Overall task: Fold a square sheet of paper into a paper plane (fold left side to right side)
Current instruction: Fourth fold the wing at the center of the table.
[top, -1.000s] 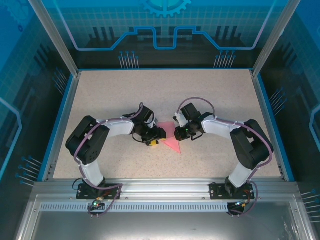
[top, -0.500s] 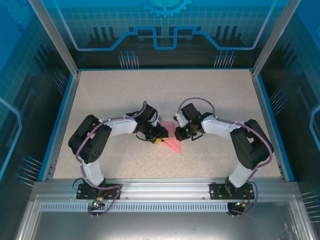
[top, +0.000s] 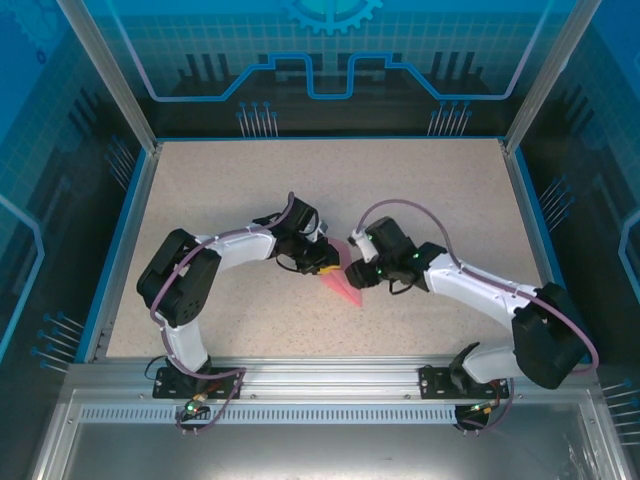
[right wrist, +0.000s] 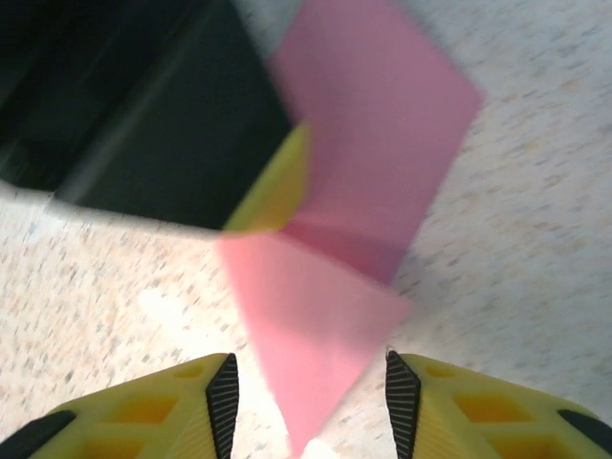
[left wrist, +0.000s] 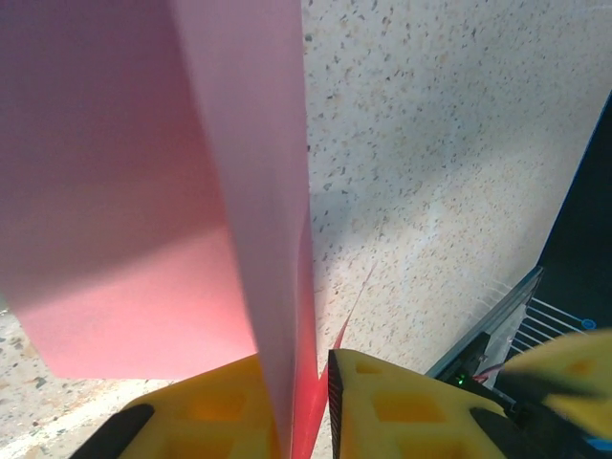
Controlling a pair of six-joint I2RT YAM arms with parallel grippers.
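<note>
Left gripper [left wrist: 304, 387] pinches a raised flap of the pink paper [left wrist: 124, 163]; right gripper [right wrist: 311, 392] stands wide. You're mid-fold: carry that flap rightward, then crease.

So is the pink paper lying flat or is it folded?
Folded. The pink paper has a flap standing up from a crease, pinched between the left hand's yellow fingers, with another layer flat below.

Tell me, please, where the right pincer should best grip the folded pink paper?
Probably the free pointed corner of the pink paper, approached from the robot's right. That tip lies below the open fingers of the right pincer, while the left pincer pinches the upright fold opposite.
</note>
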